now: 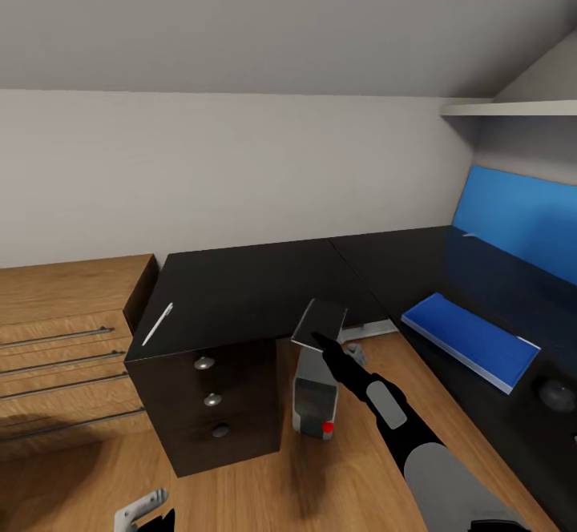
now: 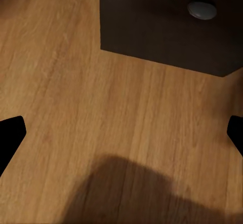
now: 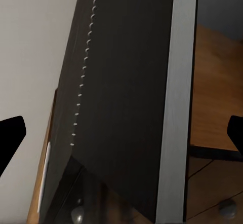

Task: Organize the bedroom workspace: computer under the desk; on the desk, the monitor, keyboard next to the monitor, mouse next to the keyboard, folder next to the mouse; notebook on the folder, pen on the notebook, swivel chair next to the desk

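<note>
Item: computer, on the floor at the counter corner, half under it. My right fingers are at the black spiral notebook, grip unclear; left fingers spread, empty. Risk: pushing high could tip the tower.

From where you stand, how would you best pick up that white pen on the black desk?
Probably from straight above, the left fingers closing across the middle of the pen. It lies flat on the desk, near the edge over the drawers, so only its slim sides offer a hold. It lies at a slant, so the fingers should turn to cross it.
</note>
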Robot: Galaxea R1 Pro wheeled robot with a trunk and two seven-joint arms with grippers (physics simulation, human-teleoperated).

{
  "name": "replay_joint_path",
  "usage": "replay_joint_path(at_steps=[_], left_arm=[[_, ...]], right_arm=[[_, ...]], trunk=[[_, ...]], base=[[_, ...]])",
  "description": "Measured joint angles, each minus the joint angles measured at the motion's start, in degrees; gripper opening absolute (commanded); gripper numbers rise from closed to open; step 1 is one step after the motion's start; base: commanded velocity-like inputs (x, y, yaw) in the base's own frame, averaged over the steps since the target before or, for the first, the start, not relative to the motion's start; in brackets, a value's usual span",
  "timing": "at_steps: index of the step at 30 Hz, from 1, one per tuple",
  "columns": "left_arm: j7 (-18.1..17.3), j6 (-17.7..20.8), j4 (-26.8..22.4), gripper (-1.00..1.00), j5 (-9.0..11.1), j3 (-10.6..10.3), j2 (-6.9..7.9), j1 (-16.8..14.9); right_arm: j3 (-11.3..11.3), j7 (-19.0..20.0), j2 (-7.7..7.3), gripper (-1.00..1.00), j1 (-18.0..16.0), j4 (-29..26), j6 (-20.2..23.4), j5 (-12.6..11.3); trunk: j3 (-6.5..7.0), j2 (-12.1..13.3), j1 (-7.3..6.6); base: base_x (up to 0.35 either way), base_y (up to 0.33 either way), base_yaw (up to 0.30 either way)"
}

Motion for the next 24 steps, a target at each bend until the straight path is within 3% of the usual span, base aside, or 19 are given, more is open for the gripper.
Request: replay_joint_path(at_steps=[16, 17, 24], left_arm=[[0.16, 0.0, 1.36, 1.0, -0.04, -0.14, 0.0, 0.0], [0.19, 0.0, 1.65, 1.0, -0.04, -0.15, 0.0, 0.0], [0.23, 0.0, 2.2, 1.0, 0.0, -0.18, 0.0, 0.0]], right_arm=[[-0.14, -0.04, -0.08, 1.0, 0.0, -0.15, -0.01, -0.05], [-0.17, -0.05, -0.08, -1.0, 0.0, -0.16, -0.01, -0.06], [-0.28, 0.04, -0.14, -1.0, -0.02, -0.38, -0.06, -0.41]], trunk=[[0.0, 0.0, 0.0], [0.0, 0.0, 0.0], [0.01, 0.0, 0.0]], base=[[0.0, 0.001, 0.0], [0.0, 0.0, 0.0], [0.0, 0.0, 0.0]])
